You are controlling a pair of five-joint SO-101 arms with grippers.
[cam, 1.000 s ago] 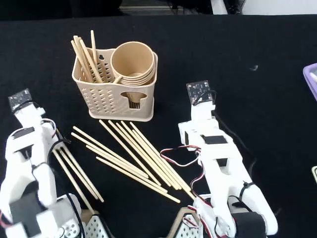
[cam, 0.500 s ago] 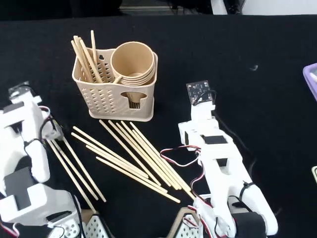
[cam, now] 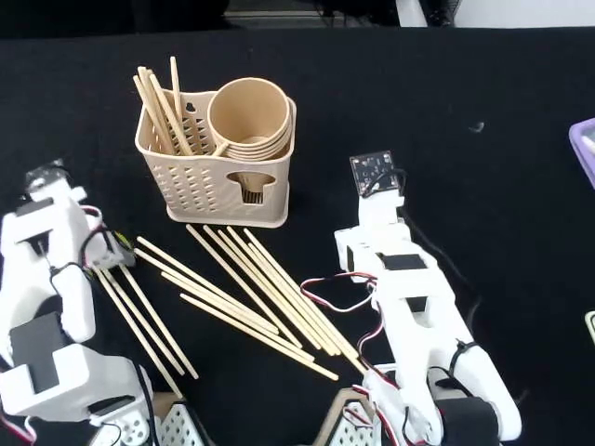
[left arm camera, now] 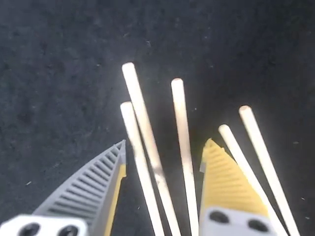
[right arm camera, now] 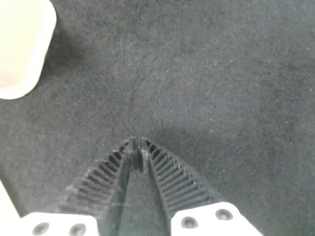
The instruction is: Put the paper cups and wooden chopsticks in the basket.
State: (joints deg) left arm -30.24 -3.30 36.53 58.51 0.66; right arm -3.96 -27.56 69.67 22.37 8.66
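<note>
L pincer (left arm camera: 166,143) open, fingers astride three chopsticks (left arm camera: 144,125) flat on black bench (left arm camera: 59,73). Sticks' near ends cut off at frame edge; two more lie just outside one finger. R pincer (right arm camera: 138,143) closed, empty, over bare bench near basket (cam: 209,190) corner. Basket holds stacked paper cups (cam: 249,113), lower parts hidden by its wall, plus leaning sticks (cam: 158,98). Loose pile (cam: 256,288) lies in front of basket, betw. arms.
</note>
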